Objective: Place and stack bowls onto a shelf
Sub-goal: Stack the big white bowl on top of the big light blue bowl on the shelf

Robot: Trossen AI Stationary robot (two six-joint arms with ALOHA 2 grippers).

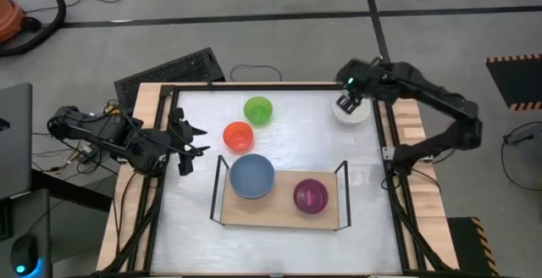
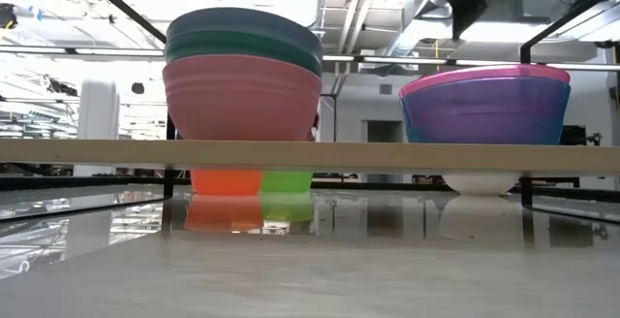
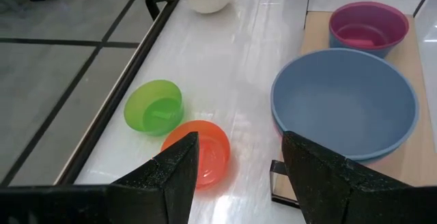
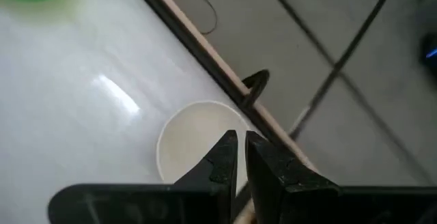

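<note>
The light-wood shelf [image 1: 279, 212] holds a stack of bowls topped by a blue one [image 1: 251, 176] and a purple bowl [image 1: 311, 196]. The low view shows the stack as pink, teal and blue [image 2: 242, 85], and a pink bowl nested in the purple one [image 2: 484, 105]. An orange bowl [image 1: 238, 136], a green bowl [image 1: 258, 109] and a white bowl [image 1: 354, 113] stand on the white tabletop. My right gripper [image 4: 240, 147] hovers above the white bowl's [image 4: 191, 145] rim, fingers shut and empty. My left gripper [image 3: 239, 157] is open at the table's left edge, facing the orange bowl [image 3: 205, 152].
Black wire frames [image 1: 218, 189] rise at the shelf's two short ends. A black rail [image 1: 254, 86] frames the table's far edge, close behind the white bowl. A dark mat [image 1: 169, 70] lies beyond the far left corner. Bare tabletop lies between the green and white bowls.
</note>
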